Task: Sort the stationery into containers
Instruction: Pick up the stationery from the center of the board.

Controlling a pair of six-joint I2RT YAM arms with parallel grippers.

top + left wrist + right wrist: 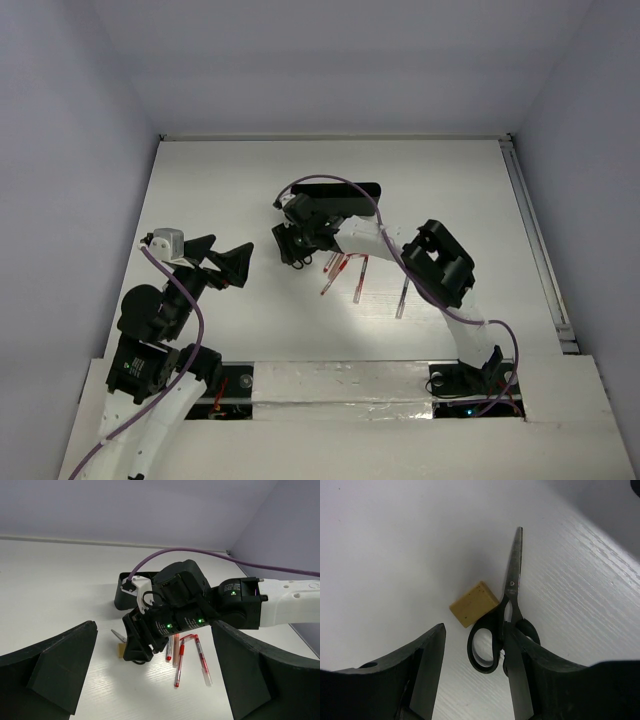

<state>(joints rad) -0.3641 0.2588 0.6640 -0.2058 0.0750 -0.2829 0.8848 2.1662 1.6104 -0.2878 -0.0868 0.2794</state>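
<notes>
The black-handled scissors (506, 622) lie flat on the table, blades closed, with the beige eraser (474, 604) touching their left handle. My right gripper (474, 630) is open and low over them: one handle loop lies between the fingers, and the right finger (517, 675) covers the other. In the top view the gripper (298, 250) hides the eraser, but the scissors' handle loops show just below it. Several red-and-clear pens (358, 278) lie just right of it, also in the left wrist view (180, 662). The black tray (345, 189) lies behind the right arm. My left gripper (228, 250) is open and empty, to the left.
A purple cable (375, 215) loops over the right arm's forearm (440, 262). In the left wrist view the scissors' blade tip (118, 636) and the eraser (121, 651) show left of the right gripper (137, 645). The tray's end (122, 587) lies behind it.
</notes>
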